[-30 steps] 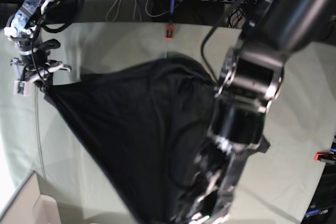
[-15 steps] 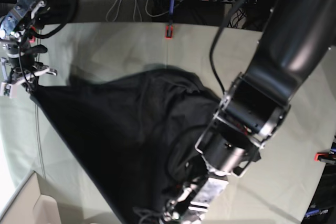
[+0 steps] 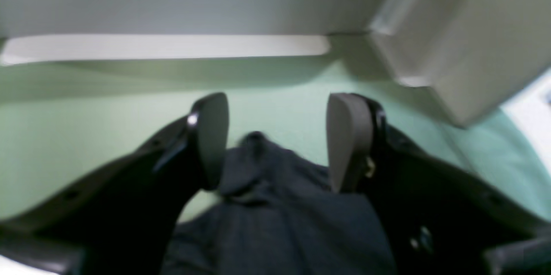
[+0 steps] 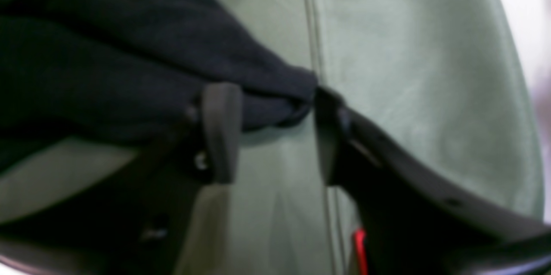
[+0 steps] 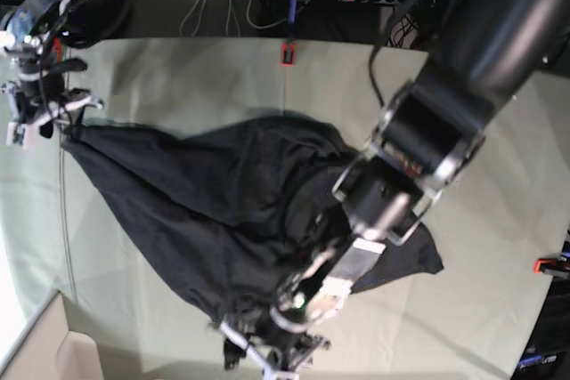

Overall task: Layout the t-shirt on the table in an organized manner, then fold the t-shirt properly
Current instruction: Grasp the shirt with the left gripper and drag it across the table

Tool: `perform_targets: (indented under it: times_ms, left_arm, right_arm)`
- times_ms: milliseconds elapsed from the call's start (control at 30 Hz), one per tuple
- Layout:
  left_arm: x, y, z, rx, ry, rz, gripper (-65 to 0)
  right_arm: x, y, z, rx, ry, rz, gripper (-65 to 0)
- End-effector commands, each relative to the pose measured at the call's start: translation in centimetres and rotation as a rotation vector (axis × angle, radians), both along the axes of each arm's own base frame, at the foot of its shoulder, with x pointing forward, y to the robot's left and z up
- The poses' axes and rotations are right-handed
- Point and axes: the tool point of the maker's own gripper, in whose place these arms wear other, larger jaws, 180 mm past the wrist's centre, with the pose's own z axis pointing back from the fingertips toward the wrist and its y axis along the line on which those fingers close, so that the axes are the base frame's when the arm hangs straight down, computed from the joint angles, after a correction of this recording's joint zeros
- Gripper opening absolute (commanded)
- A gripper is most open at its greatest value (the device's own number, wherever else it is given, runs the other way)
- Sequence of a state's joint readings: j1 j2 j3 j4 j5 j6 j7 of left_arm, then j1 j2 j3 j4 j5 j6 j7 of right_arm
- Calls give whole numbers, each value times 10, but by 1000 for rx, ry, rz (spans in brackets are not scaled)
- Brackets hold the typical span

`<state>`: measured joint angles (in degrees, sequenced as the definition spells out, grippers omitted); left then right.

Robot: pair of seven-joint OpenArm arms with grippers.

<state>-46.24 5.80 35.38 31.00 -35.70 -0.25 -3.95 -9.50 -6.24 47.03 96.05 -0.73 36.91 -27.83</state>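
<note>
Charcoal t-shirt [image 5: 223, 211] | spread diagonally | table [image 5: 499, 220] | far-left to near-centre

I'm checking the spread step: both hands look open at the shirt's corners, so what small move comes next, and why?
Probably back both hands off the corners of the t-shirt. The left hand and right hand both stand open with cloth loose between the fingers, and the shirt lies stretched but bunched on the table, so backing away should avoid dragging it before regrasping.
</note>
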Motion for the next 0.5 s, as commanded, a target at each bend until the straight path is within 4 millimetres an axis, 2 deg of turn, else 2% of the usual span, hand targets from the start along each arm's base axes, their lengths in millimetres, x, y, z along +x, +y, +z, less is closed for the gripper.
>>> perform_targets:
  times_ms: [0,100,200,300,467]
  left_arm:
    - [8,23,12,1,-49,41,-295]
    - [-5,55,-3,-11,-46,72,-294]
    - [-22,98,-22,-68,-15,155,-294]
    - [-39,148,-38,-113,51,249,-294]
    - [-76,219,-40,-162,96,374,-294]
  right_arm:
    - [4,-3,16,-26,-51,5,-323]
    - [5,5,28,-36,-80,7,-313]
    - [10,27,29,-32,-81,76,-305]
    - [17,71,23,0,-64,211,-294]
    - [26,159,20,50,-59,494,-292]
